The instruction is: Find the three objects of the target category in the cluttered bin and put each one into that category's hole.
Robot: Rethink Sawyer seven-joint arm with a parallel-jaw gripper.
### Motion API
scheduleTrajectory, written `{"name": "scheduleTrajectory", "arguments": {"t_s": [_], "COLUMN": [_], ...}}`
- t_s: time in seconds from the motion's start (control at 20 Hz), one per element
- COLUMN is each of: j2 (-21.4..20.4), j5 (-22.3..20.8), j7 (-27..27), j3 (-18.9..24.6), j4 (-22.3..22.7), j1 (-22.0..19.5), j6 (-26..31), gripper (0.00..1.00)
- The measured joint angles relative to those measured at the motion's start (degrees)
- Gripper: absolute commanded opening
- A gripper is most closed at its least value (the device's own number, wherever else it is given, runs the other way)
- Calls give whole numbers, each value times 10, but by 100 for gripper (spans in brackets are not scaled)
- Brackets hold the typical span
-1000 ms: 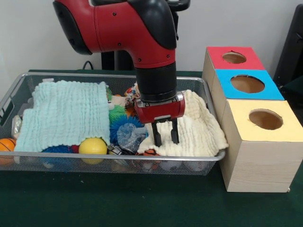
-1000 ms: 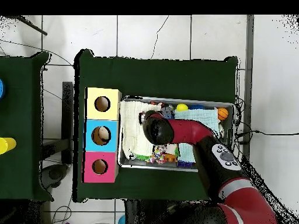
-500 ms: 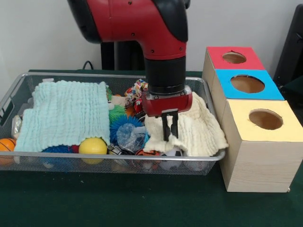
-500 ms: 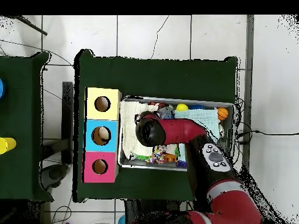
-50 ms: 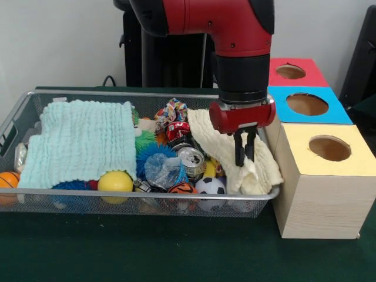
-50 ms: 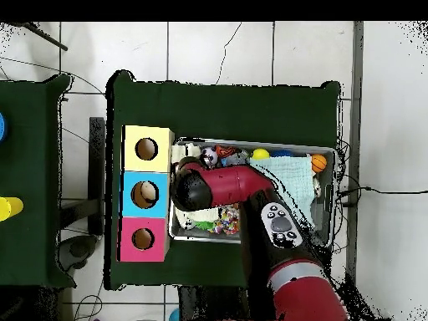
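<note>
My gripper (image 5: 244, 150) hangs over the right end of the wire bin (image 5: 70, 192), shut on a fold of the cream cloth (image 5: 261, 169), which is bunched against the bin's right wall. Laid bare to the left of the cloth are a silver can (image 5: 191, 158), a small soccer ball (image 5: 210, 186), an orange striped ball (image 5: 184, 188) and a red item (image 5: 178, 130). A yellow ball (image 5: 115, 181) and a blue spiky ball (image 5: 154, 154) lie mid-bin. In the overhead view my arm (image 6: 219, 185) hides the gripper.
A light blue cloth (image 5: 79, 144) covers the bin's left half, with an orange basketball (image 5: 7, 179) at its left corner. Right of the bin stand three wooden boxes with holes: yellow-topped (image 5: 329, 148), blue-topped (image 5: 307, 104) and red-topped (image 5: 291, 71).
My gripper closed on the cream cloth and pulled it right toward the boxes. The can, the soccer ball and other small items came into sight.
</note>
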Motion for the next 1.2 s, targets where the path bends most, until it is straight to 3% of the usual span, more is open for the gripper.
{"name": "scheduleTrajectory", "arguments": {"t_s": [0.3, 0.6, 0.95, 1.2], "j2": [-31, -109, -156, -157], "j5": [7, 22, 23, 22], "j7": [0, 0, 0, 0], "j3": [4, 17, 17, 17], "j4": [12, 43, 48, 48], "j1": [-16, -52, -61, -58], "j6": [26, 115, 201, 262], "gripper": [0, 0, 0, 0]}}
